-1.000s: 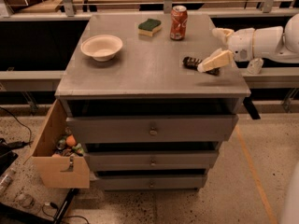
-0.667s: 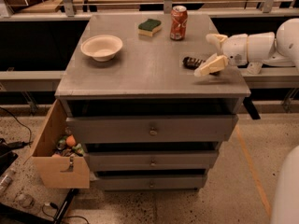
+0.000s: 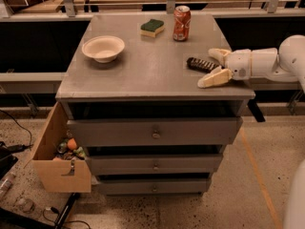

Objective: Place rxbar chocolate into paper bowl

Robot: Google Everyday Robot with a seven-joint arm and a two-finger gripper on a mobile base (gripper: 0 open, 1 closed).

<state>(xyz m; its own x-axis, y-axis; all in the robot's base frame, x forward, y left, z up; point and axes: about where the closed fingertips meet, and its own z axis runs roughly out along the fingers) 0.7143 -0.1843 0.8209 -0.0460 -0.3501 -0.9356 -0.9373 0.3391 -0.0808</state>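
The rxbar chocolate (image 3: 200,64), a slim dark bar with pale lettering, lies flat on the grey cabinet top (image 3: 152,75) near the right edge. My gripper (image 3: 211,66) reaches in from the right, open, with one finger behind the bar's right end and the other finger (image 3: 214,78) in front of it, so the bar's end sits between them. The paper bowl (image 3: 103,47), off-white and round, stands empty at the left of the top, far from the gripper.
A green-and-yellow sponge (image 3: 152,27) and a red soda can (image 3: 181,23) stand at the back of the top. Below, a drawer front (image 3: 153,130) is shut; a cardboard box (image 3: 59,161) with small items stands open at lower left.
My gripper has moved lower, so its fingers now straddle the right end of the bar. The bar, bowl, can and sponge have not moved.
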